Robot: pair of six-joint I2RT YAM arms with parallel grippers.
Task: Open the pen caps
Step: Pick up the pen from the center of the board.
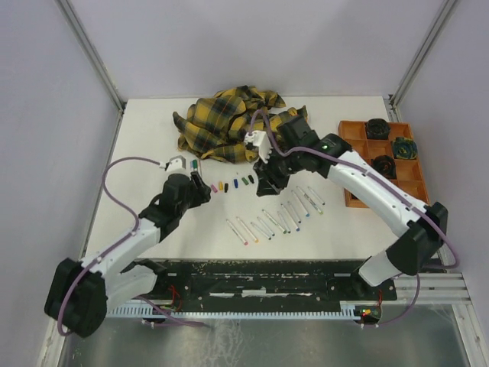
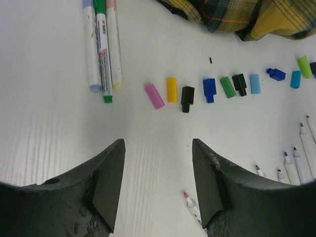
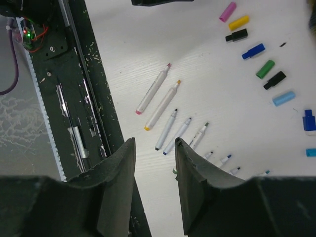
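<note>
Two claws hang over the white table, and both stand with jaws apart and nothing between them: the left claw gapes wide, the right claw shows a narrower gap. Straight ahead of the left claw, well clear of its fingertips, the pen caps lie loose in a curving row that runs off to its right: pink, yellow, black, blue, green, black, pale blue and more beyond. Ahead and to its left three pens lie side by side, pressed together, with lilac, green and yellow ends toward the claw. Low on its right several bare nibs poke into view, and one pink-tipped barrel lies on the table just beside its right-hand finger. Beyond the caps the plaid cloth is bunched up. Seen from the right claw, uncapped pens lie fanned just ahead of its fingers, nibs showing; the cap row sits farther out to its right, and the dark rail at the table's edge runs along its left.
</note>
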